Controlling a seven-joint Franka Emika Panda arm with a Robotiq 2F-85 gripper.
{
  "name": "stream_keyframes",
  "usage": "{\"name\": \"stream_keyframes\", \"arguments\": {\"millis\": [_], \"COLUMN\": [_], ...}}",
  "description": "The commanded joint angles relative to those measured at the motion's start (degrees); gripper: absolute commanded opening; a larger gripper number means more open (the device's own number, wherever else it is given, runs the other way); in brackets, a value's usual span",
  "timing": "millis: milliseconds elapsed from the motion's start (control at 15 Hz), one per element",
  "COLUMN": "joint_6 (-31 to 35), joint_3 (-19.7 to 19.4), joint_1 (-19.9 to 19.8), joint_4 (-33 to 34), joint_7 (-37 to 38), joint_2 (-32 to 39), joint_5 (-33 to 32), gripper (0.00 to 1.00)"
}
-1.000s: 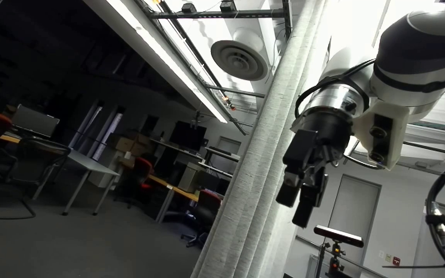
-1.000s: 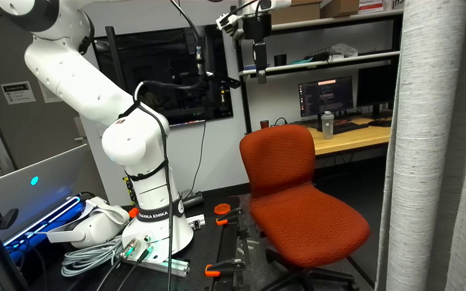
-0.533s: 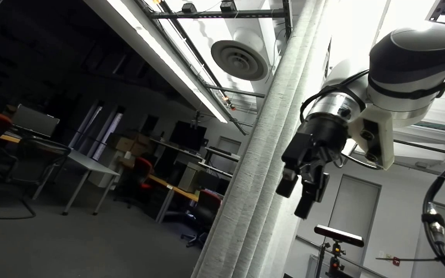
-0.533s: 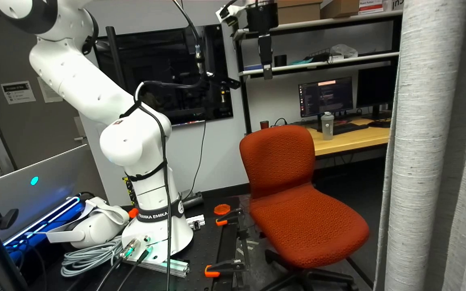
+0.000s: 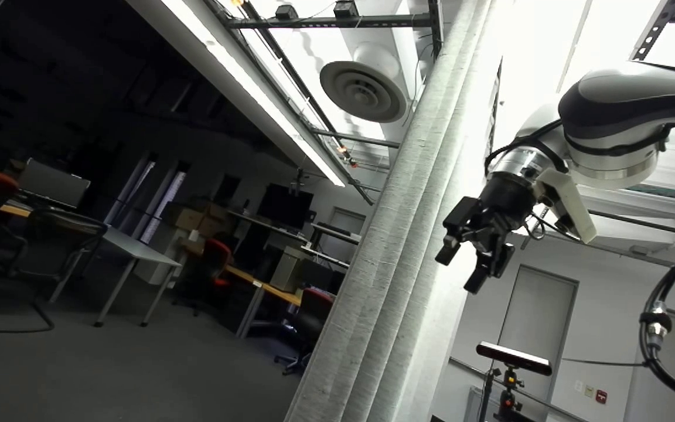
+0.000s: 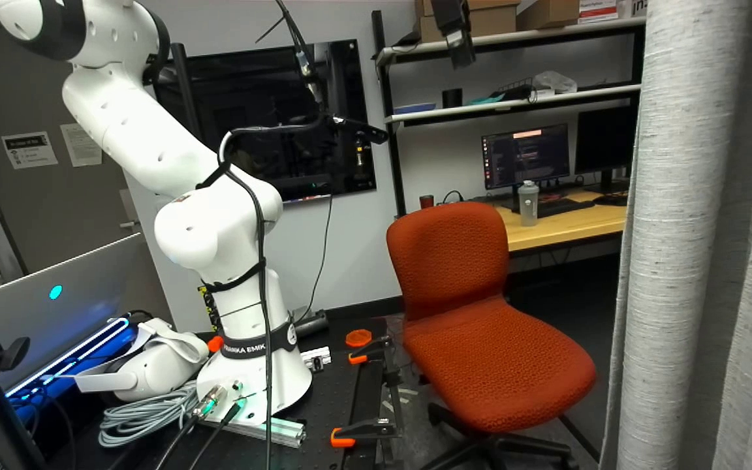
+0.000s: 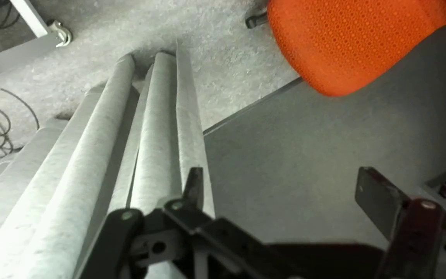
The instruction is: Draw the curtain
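Currently your end effector [image 7: 282,184] has its jaws wide apart, low in the wrist view — the curtain [image 7: 91,147] runs in long folds down the left half, partly hidden behind it, and the orange chair [image 7: 350,42] sits upper right.

In an exterior view, a white jointed robot arm [image 6: 180,171] stands on a black flat table [image 6: 327,391], with a white plastic headset [image 6: 154,369] left of its base and a coil of grey cable [image 6: 147,414] before the headset. Behind the arm is a black rectangular screen [image 6: 265,98]. An orange fabric chair [image 6: 487,346] stands right of the table; behind it, a yellow wooden table [image 6: 565,225] carries a grey cylindrical bottle [image 6: 528,203]. At near right hangs the pale grey-white woven curtain [image 6: 683,235]. In an exterior view, the black jointed pincer [image 5: 460,269] is right of the curtain's folds.
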Motion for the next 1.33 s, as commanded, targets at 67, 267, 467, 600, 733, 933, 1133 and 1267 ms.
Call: {"name": "stream_keyframes", "arguments": {"millis": [67,267,467,600,733,933,1133,1267], "joint_6": [5.0,5.2,5.2,7.0,7.8,9.5,10.8,10.6], "joint_3": [-1.1,-1.4,-1.5,-0.7,-0.8,-1.5,-2.3,-3.1], "joint_1": [-2.4,-2.1,-2.2,-2.5,-3.2,-4.7,-6.3,-6.8], "joint_4": [6.0,4.7,5.3,4.1,5.1,7.7,11.1,14.6], "joint_7": [-1.2,-0.5,-0.5,0.1,0.5,1.1,1.4,1.0], "joint_2": [2.1,1.1,1.1,0.7,1.9,4.3,7.0,9.5], "joint_5": [-4.6,-3.4,-3.4,-4.3,-5.1,-7.4,-9.6,-10.1], "gripper": [1.00,1.00,1.00,1.00,1.00,1.00,1.00,1.00]}}
